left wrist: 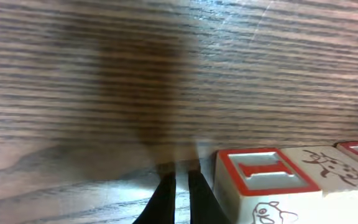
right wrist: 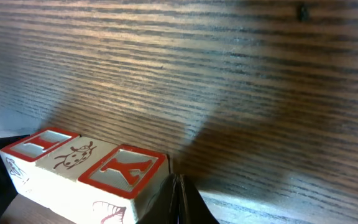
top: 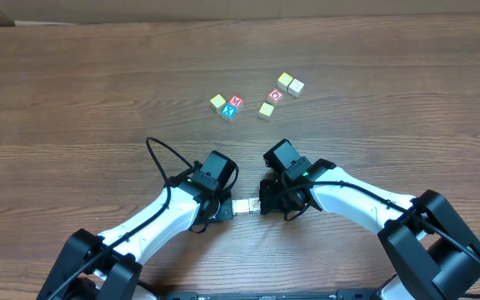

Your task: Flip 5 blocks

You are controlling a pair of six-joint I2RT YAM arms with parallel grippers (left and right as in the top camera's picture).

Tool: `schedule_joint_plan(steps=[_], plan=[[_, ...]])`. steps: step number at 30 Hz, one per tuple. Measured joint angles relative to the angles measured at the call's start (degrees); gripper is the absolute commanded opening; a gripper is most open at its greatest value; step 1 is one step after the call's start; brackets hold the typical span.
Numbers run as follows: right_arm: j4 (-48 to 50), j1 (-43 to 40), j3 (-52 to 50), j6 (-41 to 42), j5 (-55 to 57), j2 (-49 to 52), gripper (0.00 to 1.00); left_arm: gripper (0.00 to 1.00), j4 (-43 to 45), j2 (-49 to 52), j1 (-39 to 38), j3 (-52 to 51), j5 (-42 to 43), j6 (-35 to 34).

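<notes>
A short row of three cream blocks lies near the front edge between my two grippers. In the right wrist view they show a red I, a ladybug drawing and a red Y on top. My right gripper is shut and empty, its tips next to the Y block. My left gripper is also shut and empty, just left of the I block. Both grippers point down at the row's ends.
Several more small blocks lie scattered farther out on the wooden table: a yellow one, a red and blue pair, a yellow one, a red one and two pale ones.
</notes>
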Motion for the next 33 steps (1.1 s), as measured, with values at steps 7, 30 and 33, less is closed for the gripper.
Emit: schedule_joint_plan(steps=[7,30,33], plan=[[-0.04,0.00,0.00,0.02,-0.17,0.00,0.04,0.04,0.94,0.26,0.00,0.11,0.37,0.00],[-0.50,0.00,0.00,1.77,-1.03,0.00,0.04,0.04,2.16,0.44,0.00,0.11,0.76,3.41],[-0.52,-0.02,0.00,2.67,-1.01,0.00,0.04,0.04,2.14,0.44,0.00,0.11,0.79,4.79]])
